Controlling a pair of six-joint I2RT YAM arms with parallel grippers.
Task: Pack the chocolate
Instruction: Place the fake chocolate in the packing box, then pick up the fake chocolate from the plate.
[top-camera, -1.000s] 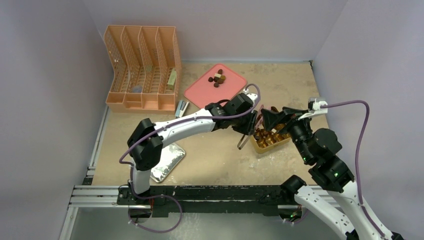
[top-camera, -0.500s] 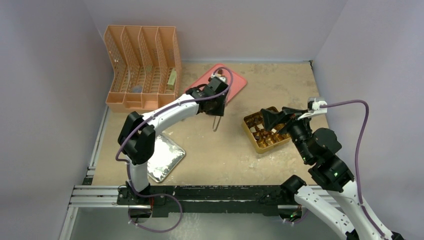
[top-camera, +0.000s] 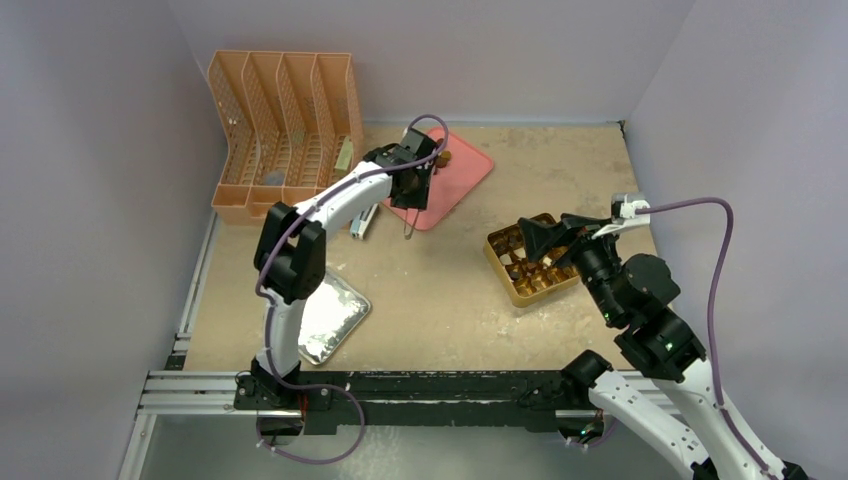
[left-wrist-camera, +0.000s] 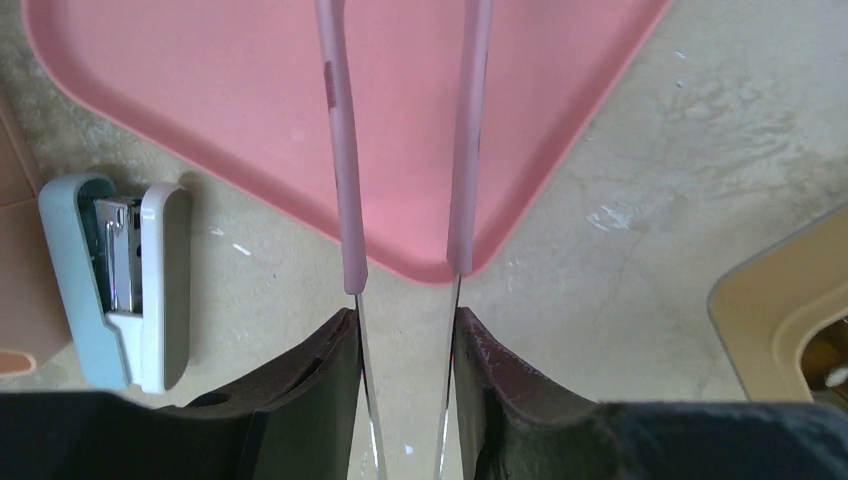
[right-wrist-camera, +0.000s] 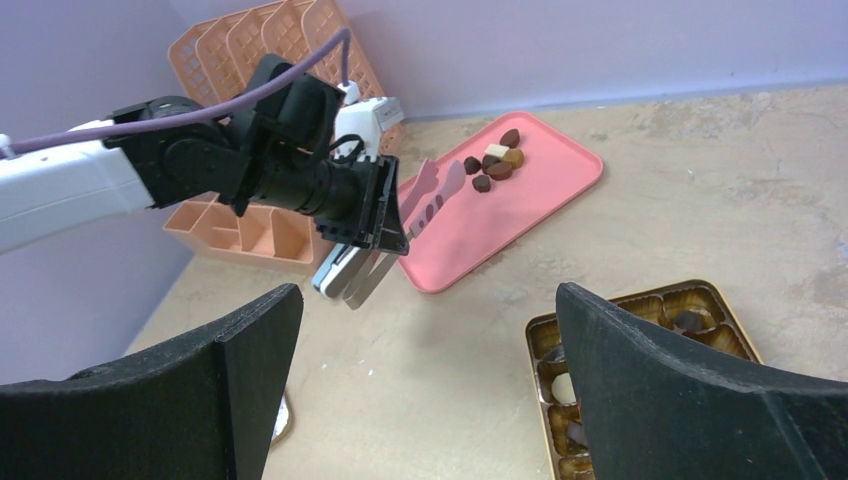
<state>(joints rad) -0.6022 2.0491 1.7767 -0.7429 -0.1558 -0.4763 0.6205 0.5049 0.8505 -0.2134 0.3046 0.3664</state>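
Note:
Several chocolate pieces (right-wrist-camera: 495, 162) lie at the far end of the pink tray (top-camera: 455, 180), mostly hidden behind the left arm in the top view. More chocolate (right-wrist-camera: 690, 320) sits in the cells of the gold box (top-camera: 520, 292). My left gripper (left-wrist-camera: 405, 320) hangs over the tray's near corner, shut on pink-tipped tongs (left-wrist-camera: 345, 150). The tongs' arms are spread with nothing between them. My right gripper (right-wrist-camera: 428, 295) stands open above the gold box's right side, holding nothing.
An orange file organizer (top-camera: 285, 130) stands at the back left. A pale blue stapler (left-wrist-camera: 125, 280) lies just left of the tray's corner. A foil tray (top-camera: 330, 320) sits near the left arm's base. Purple walls close in three sides.
My left arm has swung left from over the gold box to the pink tray's near corner, carrying the tongs. The right arm has stayed put.

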